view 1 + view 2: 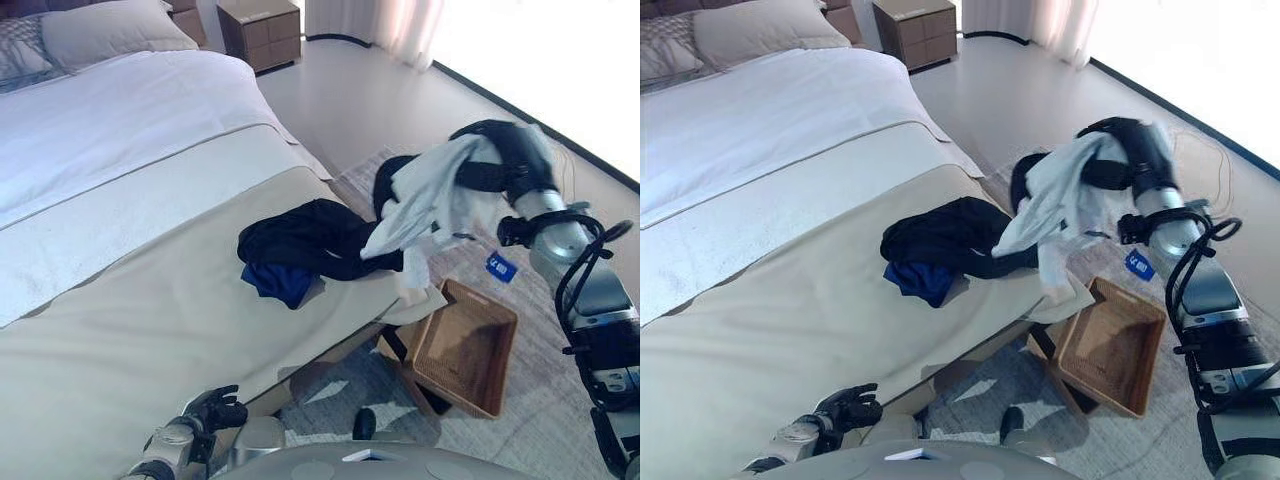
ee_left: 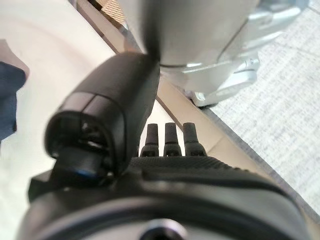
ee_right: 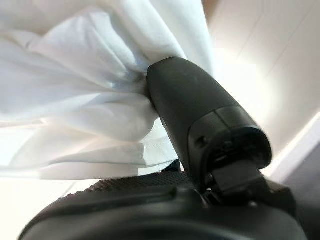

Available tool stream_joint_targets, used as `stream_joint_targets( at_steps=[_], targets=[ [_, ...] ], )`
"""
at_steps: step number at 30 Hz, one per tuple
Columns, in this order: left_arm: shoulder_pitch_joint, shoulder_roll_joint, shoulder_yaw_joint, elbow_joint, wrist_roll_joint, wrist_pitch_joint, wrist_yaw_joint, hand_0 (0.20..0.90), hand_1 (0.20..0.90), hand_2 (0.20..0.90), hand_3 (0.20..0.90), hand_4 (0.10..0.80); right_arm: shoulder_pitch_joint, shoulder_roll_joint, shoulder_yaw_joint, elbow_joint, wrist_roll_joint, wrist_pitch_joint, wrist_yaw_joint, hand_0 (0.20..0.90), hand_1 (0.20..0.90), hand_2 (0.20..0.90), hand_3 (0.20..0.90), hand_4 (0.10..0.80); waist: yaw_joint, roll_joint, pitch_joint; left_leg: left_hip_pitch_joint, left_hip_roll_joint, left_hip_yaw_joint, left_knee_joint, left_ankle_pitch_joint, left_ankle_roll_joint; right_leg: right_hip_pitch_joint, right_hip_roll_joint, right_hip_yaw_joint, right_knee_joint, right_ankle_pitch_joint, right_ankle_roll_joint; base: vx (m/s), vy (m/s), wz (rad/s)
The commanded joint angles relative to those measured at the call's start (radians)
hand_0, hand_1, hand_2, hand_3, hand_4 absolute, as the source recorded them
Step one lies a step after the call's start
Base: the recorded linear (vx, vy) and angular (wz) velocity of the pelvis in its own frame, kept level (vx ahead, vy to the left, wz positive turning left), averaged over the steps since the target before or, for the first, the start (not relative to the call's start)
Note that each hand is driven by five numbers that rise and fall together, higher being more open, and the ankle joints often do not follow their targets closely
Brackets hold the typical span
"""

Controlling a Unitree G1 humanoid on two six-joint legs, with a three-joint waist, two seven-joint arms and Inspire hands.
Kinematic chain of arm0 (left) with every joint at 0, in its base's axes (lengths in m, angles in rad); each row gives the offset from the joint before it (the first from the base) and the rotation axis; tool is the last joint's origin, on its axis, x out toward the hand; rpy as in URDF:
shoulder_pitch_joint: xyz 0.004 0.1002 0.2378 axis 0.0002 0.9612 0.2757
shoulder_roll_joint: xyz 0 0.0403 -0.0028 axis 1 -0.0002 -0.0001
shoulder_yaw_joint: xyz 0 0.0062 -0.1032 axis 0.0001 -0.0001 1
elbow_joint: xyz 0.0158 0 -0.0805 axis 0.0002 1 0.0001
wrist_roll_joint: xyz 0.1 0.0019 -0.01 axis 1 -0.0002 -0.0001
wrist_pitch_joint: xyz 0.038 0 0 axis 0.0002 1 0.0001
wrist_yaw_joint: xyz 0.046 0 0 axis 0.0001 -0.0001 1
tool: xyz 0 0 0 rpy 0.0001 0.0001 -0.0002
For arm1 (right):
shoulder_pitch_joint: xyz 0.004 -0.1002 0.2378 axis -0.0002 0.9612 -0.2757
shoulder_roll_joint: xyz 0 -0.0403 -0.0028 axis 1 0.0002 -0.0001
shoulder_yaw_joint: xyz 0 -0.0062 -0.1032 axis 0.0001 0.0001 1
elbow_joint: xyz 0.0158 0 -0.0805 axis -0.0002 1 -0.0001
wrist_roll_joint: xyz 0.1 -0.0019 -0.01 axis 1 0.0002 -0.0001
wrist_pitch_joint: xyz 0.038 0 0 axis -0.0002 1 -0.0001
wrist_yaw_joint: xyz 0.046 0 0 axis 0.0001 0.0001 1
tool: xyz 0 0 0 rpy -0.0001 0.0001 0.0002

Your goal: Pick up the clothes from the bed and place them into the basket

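My right hand (image 1: 497, 152) is shut on a white garment (image 1: 430, 200) and holds it in the air past the bed's corner, above and behind the wicker basket (image 1: 462, 346) on the floor. In the right wrist view the thumb (image 3: 200, 115) presses into the white cloth (image 3: 85, 95). A black garment (image 1: 305, 238) and a blue one (image 1: 277, 281) lie in a heap near the bed's right edge; the white cloth's lower end hangs against the black one. My left hand (image 1: 214, 411) is low by the bed's front edge, fingers (image 2: 171, 138) spread open and empty.
The bed (image 1: 130, 300) has a beige cover and white sheet, with pillows (image 1: 100, 30) at the head. A wooden nightstand (image 1: 262, 32) stands behind it. A patterned rug (image 1: 520, 420) lies under the basket. A small blue thing (image 1: 501, 267) hangs in the air by the basket.
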Motion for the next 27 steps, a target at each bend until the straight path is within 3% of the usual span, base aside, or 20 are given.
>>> stream_joint_targets(
  at_steps=[1, 5, 8, 12, 14, 15, 16, 19, 23, 24, 27],
  targets=[
    [-0.018, 0.012, -0.125, 0.078, 0.032, -0.006, -0.035, 0.900, 0.900, 0.900, 0.900, 0.800, -0.356, 0.048, 0.000, -0.022, 0.223, -0.048, 0.111, 0.300, 0.300, 0.300, 0.200, 0.100, 0.077, -0.086, -0.078, 0.019, -0.068, -0.022, 0.037, -0.154, 0.036, 0.009, 0.018, -0.077, 0.037, -0.078, -0.043, -0.003, -0.018, 0.17],
    [-0.016, 0.034, -0.137, 0.088, 0.031, 0.007, -0.035, 0.900, 0.900, 0.900, 0.900, 0.800, -0.430, 0.149, 0.104, -0.037, 0.314, -0.037, 0.079, 0.300, 0.300, 0.300, 0.200, 0.100, 0.111, -0.091, -0.079, 0.016, -0.072, -0.040, 0.029, -0.138, 0.033, 0.016, 0.021, -0.096, 0.021, -0.070, -0.046, -0.012, 0.010, 0.17],
    [-0.013, 0.034, -0.150, 0.089, 0.011, 0.008, -0.032, 0.900, 0.900, 0.900, 0.900, 0.800, -0.461, 0.226, 0.120, -0.050, 0.408, -0.109, -0.025, 0.300, 0.300, 0.300, 0.200, 0.100, 0.130, -0.083, -0.078, 0.017, -0.071, -0.049, 0.019, -0.127, 0.029, 0.025, 0.023, -0.109, 0.015, -0.069, -0.048, -0.012, 0.051, 0.18],
    [-0.002, 0.025, -0.147, 0.082, 0.008, 0.015, -0.029, 0.900, 0.900, 0.900, 0.900, 0.800, -0.481, 0.341, 0.046, -0.094, 0.309, -0.253, -0.285, 0.300, 0.300, 0.300, 0.200, 0.100, 0.156, -0.065, -0.080, 0.011, -0.073, -0.066, 0.017, -0.122, 0.024, 0.035, 0.024, -0.129, 0.014, -0.074, -0.048, -0.005, 0.046, 0.28],
    [0.000, 0.020, -0.141, 0.083, 0.014, 0.019, -0.034, 0.900, 0.900, 0.900, 0.900, 0.800, -0.503, 0.346, 0.015, -0.105, 0.218, -0.227, -0.384, 0.300, 0.300, 0.300, 0.200, 0.100, 0.164, -0.057, -0.082, 0.007, -0.076, -0.073, 0.017, -0.122, 0.024, 0.036, 0.023, -0.136, 0.014, -0.076, -0.048, -0.006, 0.037, 0.17],
    [-0.001, 0.019, -0.134, 0.082, 0.020, 0.023, -0.038, 0.900, 0.900, 0.900, 0.900, 0.800, -0.511, 0.330, 0.009, -0.097, 0.135, -0.174, -0.417, 0.331, 0.331, 0.331, 0.236, 0.136, 0.168, -0.054, -0.084, 0.005, -0.076, -0.076, 0.017, -0.122, 0.022, 0.036, 0.023, -0.139, 0.013, -0.077, -0.047, -0.005, 0.031, 0.14],
    [0.000, 0.019, -0.125, 0.079, 0.024, 0.030, -0.041, 0.900, 0.900, 0.900, 0.900, 0.800, -0.520, 0.296, 0.015, -0.075, 0.046, -0.103, -0.417, 0.900, 0.900, 0.900, 0.900, 0.800, 0.169, -0.052, -0.086, 0.004, -0.078, -0.078, 0.017, -0.121, 0.022, 0.035, 0.022, -0.141, 0.012, -0.077, -0.047, -0.002, 0.022, 0.13],
    [0.008, 0.024, -0.108, 0.082, 0.028, 0.034, -0.048, 0.900, 0.900, 0.900, 0.900, 0.800, -0.542, 0.170, 0.061, 0.025, -0.076, -0.026, -0.362, 0.900, 0.900, 0.900, 0.900, 0.800, 0.166, -0.051, -0.092, 0.000, -0.081, -0.077, 0.016, -0.116, 0.022, 0.030, 0.021, -0.143, 0.009, -0.075, -0.046, -0.003, 0.011, 0.05],
    [0.015, 0.022, -0.093, 0.103, 0.024, 0.020, -0.036, 0.900, 0.900, 0.900, 0.900, 0.800, -0.538, 0.052, 0.107, 0.106, -0.137, -0.015, -0.261, 0.900, 0.900, 0.900, 0.900, 0.800, 0.152, -0.057, -0.095, -0.003, -0.077, -0.068, 0.011, -0.110, 0.020, 0.025, 0.020, -0.141, 0.005, -0.072, -0.042, 0.004, -0.003, -0.04],
    [0.015, 0.021, -0.091, 0.108, 0.020, 0.015, -0.035, 0.900, 0.900, 0.900, 0.900, 0.800, -0.534, 0.038, 0.119, 0.110, -0.190, -0.007, -0.249, 0.300, 0.300, 0.300, 0.200, 0.100, 0.149, -0.056, -0.093, 0.001, -0.075, -0.065, 0.012, -0.113, 0.018, 0.029, 0.020, -0.139, 0.005, -0.074, -0.043, 0.019, -0.005, -0.06],
    [0.008, 0.016, -0.089, 0.099, 0.010, 0.018, -0.034, 0.900, 0.900, 0.900, 0.900, 0.800, -0.530, 0.015, 0.149, 0.116, -0.303, 0.003, -0.213, 0.300, 0.300, 0.300, 0.200, 0.100, 0.138, -0.053, -0.092, -0.002, -0.075, -0.064, 0.012, -0.111, 0.021, 0.025, 0.017, -0.136, 0.005, -0.073, -0.041, 0.007, 0.014, -0.05]
  ],
)
